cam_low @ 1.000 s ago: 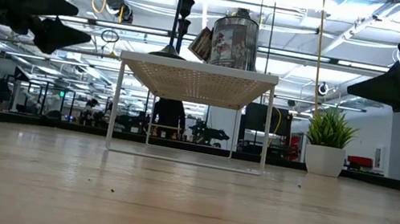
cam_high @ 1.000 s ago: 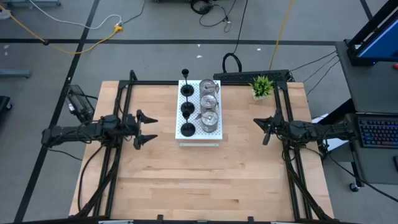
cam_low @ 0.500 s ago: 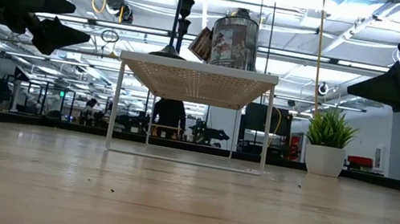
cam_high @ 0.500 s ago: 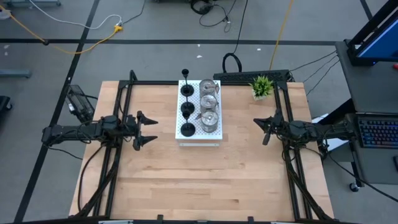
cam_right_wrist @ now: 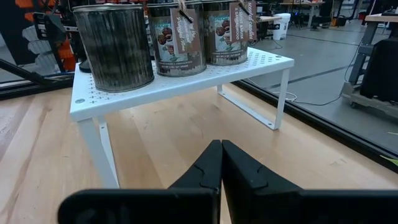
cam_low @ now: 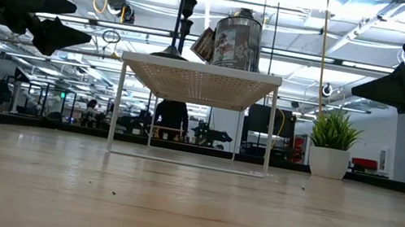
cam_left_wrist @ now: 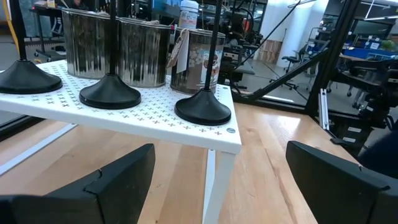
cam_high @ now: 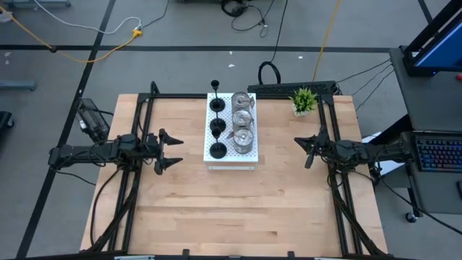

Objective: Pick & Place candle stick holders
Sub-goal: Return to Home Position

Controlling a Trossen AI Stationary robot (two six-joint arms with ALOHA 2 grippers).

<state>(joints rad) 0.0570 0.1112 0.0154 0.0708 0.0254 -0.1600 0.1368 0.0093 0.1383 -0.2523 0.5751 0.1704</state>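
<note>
While both arms hover over the counter [cam_high: 216, 209] in the high view, the left pincer [cam_high: 175, 150] is spread left of the white shelf [cam_high: 231, 160], and the right pincer [cam_high: 308, 152] is well to its right. Three black holders [cam_high: 216, 127] line the shelf's left side, three silver holders [cam_high: 243, 120] its right. Low view: both pincers hang clear of the counter. Left wrist view: fingers [cam_left_wrist: 118, 180] wide apart. Right wrist view: fingers [cam_right_wrist: 205, 171] pressed together.

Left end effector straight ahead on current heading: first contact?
Probably the white perforated shelf, its near side by the nearest black candle stick holder. The open left end effector points there; edge or leg unclear.
</note>
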